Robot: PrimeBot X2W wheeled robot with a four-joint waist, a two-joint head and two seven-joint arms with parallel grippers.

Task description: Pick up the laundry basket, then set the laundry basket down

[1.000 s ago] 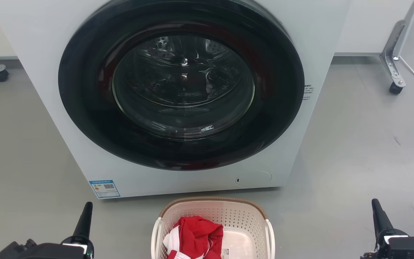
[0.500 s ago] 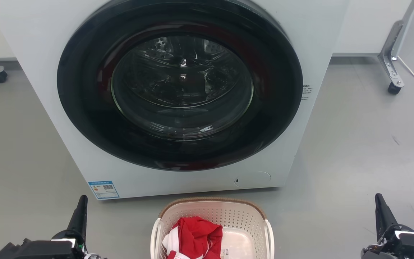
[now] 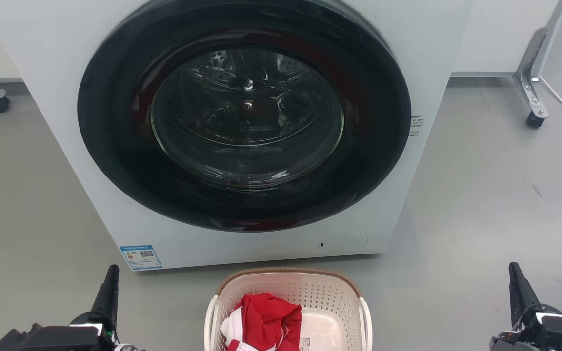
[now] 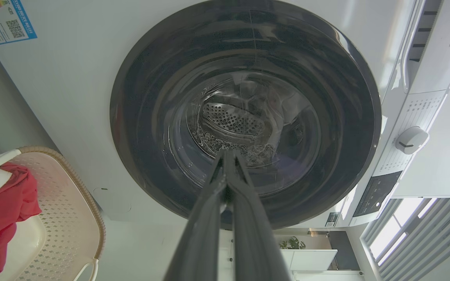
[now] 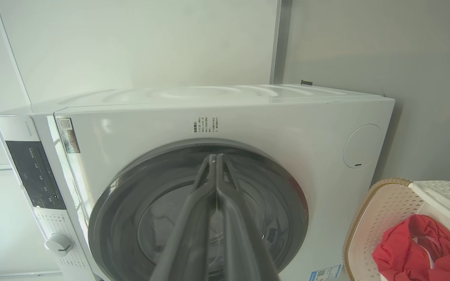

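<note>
a: what is changing over the last second?

b: both arms are ending up a touch further out to the sides than a second ago, and over the last half second nothing is moving. the left gripper [image 3: 111, 275] and the right gripper [image 3: 515, 273] are sitting low at either side, each with its two fingers pressed together and carrying nothing.

a: and the laundry basket [image 3: 325, 295]?

b: it is standing on the floor [image 3: 481, 195] just in front of the washer [image 3: 90, 161], between the grippers and well apart from both. a red and white cloth [image 3: 266, 317] is lying in it.

a: what is that meaning for the task?

b: i'm judging that it is settling little. a basket resting on the floor beside closed, empty grippers is fitting a moment ahead of a lift just as well as one after a set-down.

a: how is the room looking?

b: bare floor is stretching out on both sides. the washer front is crowding the basket's far rim, and a wheeled frame [image 3: 534, 97] is standing far off to the right.
</note>
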